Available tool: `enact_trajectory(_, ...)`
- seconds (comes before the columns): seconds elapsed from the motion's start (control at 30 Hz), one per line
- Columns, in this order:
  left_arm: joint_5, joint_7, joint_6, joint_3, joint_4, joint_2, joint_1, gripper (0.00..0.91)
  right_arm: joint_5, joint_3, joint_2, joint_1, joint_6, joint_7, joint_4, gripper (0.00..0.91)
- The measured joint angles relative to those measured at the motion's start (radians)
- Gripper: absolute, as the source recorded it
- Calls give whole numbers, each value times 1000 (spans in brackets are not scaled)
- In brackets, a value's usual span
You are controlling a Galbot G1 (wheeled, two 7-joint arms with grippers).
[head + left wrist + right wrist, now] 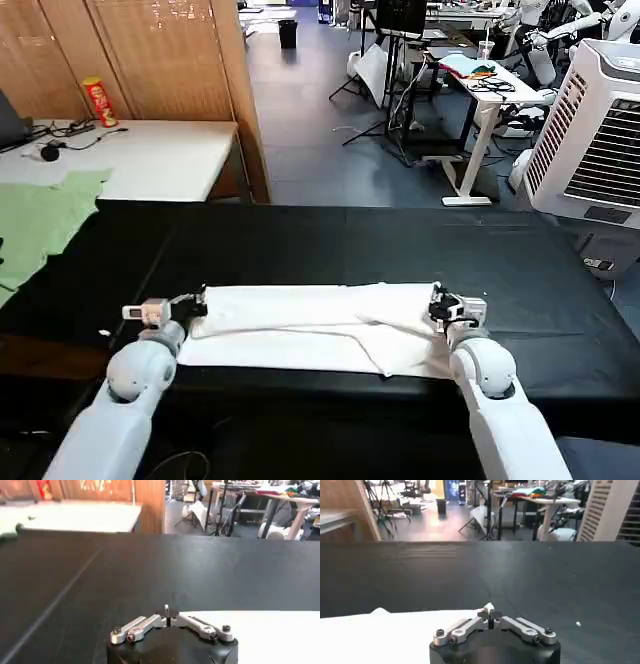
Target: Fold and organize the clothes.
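A black table (pixel 560 290) spans the whole width of the head view, its surface matte and dark, with a faint straight seam crossing its left part. A white T-shirt (pixel 320 325) lies flat on it, folded into a long band along the table's near edge and roughly centred between its two ends. A light green garment (pixel 40 225) lies well apart from the T-shirt, at the table's far left corner, spread partly on the black surface and partly over the white table (pixel 150 155) beyond it.
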Motion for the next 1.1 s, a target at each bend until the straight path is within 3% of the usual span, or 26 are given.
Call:
enact_trajectory(0.23,22,4,-33,3,20,5,-17,878,15,25,-35,-40,-8,-38,55,878)
enact_trajectory(0.57,-29,5,-36,-32,26,39,-29,878,55,64,-88,-147,-20,-40,232,878)
enact_trajectory(0.8,-201,-18,1,-91,-80,28,69,878,63,82,-94,-215,-20,-49,319,878)
enact_trajectory(1.1,-169,-5,-10,-118,-178,-30,225,868,73,83,-97,-245,-30,-46,396,878)
